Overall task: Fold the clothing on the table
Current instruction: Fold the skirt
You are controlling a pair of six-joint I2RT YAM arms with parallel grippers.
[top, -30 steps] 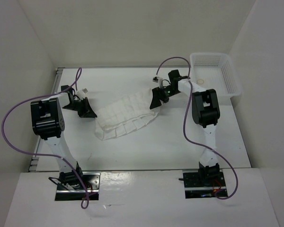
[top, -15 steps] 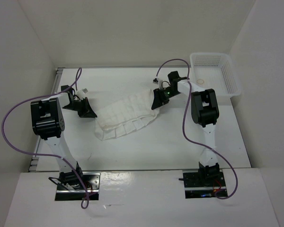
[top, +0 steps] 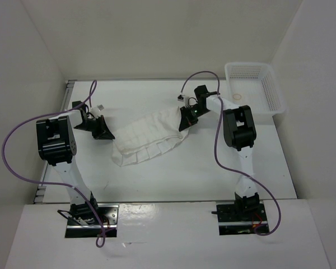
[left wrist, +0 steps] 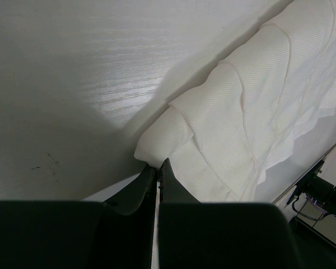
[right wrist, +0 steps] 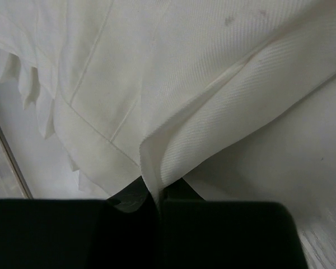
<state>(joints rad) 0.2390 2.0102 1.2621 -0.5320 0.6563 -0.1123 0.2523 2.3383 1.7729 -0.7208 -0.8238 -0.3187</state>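
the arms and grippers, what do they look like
The left arm and right arm have white links and blocky black joint housings. The left gripper and right gripper are black, wedge-shaped, two-fingered. A purple cable loops along each arm.

A white mesh basket [top: 276, 100] sits at the far right corner (a small pale ring [top: 238, 96] lies inside).

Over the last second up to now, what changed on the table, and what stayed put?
The right gripper closed on the right end of the clothing, and its arm edged slightly to the left. The left gripper stayed shut on the clothing's left corner. The clothing lay where it was, and the basket did not move.
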